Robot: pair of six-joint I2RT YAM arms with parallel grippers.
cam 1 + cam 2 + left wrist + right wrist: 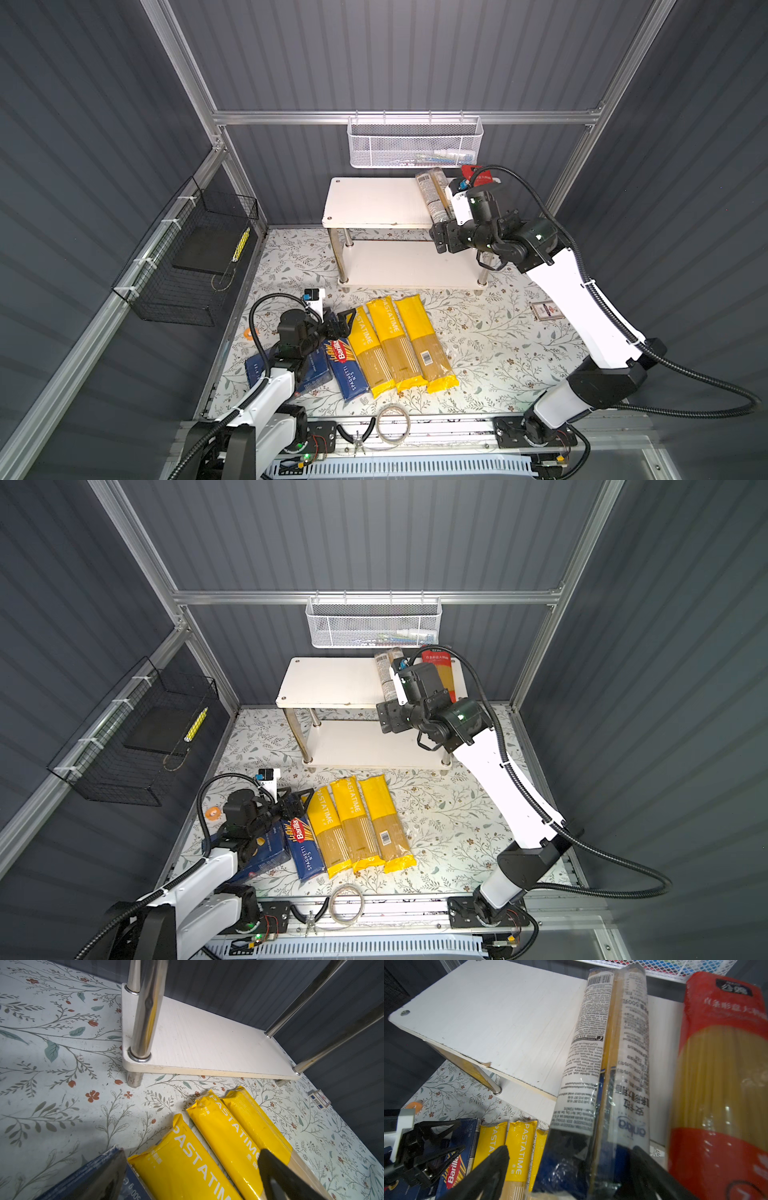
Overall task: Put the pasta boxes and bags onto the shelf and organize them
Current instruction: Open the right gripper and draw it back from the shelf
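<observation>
1. At centre right of both top views, the right hand (440,236) at the front edge of the shelf (374,201), level with its upper board. Jaws spread wide, one finger on each side of the dark-blue end of the clear bag (432,195). In the right wrist view, an open gap between the bag (602,1043) and one finger (488,1167); contact on the opposite side impossible to tell.
2. White two-board shelf on chrome legs in the upper centre of both top views, set against the back wall.
3. Clear bag lying front to back on the upper board, toward its right end, white printed label facing up.
4. Just right of it and parallel, the red bag (482,176) with Chinese text, on the same board, partly hidden behind the right arm; a thin strip of white board between the two bags in the right wrist view.
5. In the lower centre, three yellow PASTATIME bags (392,345) flat on the floral surface (498,353) in front of the shelf, side by side and touching, slanted, yellow printed ends toward the shelf.
6. Against the leftmost of them, the narrow SPAGHETTI box (347,368); left of that, the wide dark-blue box (274,850), largely covered by the left arm.
7. Left of centre, the left hand (345,321) above the near-shelf ends of the SPAGHETTI box and the leftmost yellow bag; jaws wide, gripping nothing.
8. Above the shelf, a white mesh basket (415,143) hung on the back rail; at the left edge, a black wire basket (187,257) on the side wall.
</observation>
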